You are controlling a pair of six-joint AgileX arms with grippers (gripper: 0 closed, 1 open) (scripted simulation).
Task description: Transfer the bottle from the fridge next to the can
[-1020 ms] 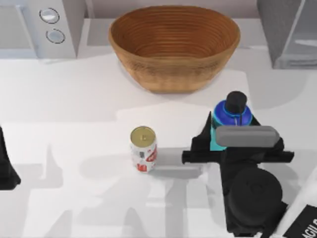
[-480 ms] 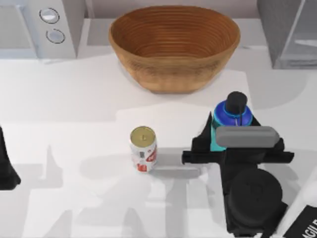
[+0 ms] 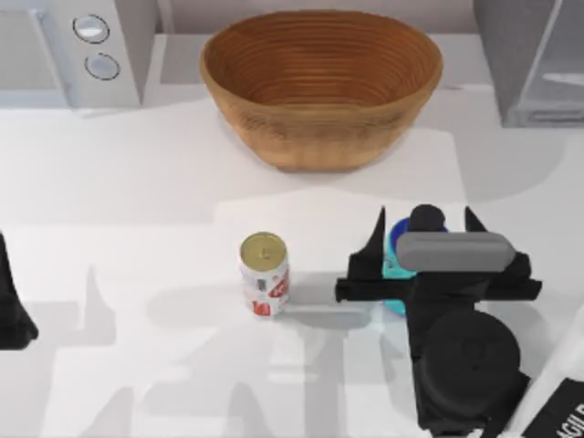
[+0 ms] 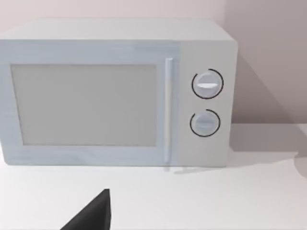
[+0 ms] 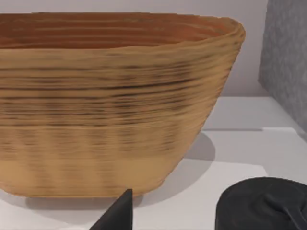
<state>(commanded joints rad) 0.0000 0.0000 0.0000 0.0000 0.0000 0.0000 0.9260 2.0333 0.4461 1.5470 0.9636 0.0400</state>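
The white desk [image 3: 137, 182] spans the frame, with a microwave [image 3: 78, 46] at the upper left, the grey fridge [image 3: 529, 55] at the upper right and a big woven basket [image 3: 321, 87] at top centre between them. The right arm fills the lower right, its end effector [image 3: 424, 239] spread, one finger [image 3: 372, 245] on each side of the bottle [image 3: 398, 245], which stands on the desk below the basket, its black cap [image 3: 426, 217] poking out above the wrist. The can [image 3: 265, 272] stands upright near the bottle, to its left. The left end effector [image 3: 11, 310] sits parked at the left edge; I cannot tell its grip
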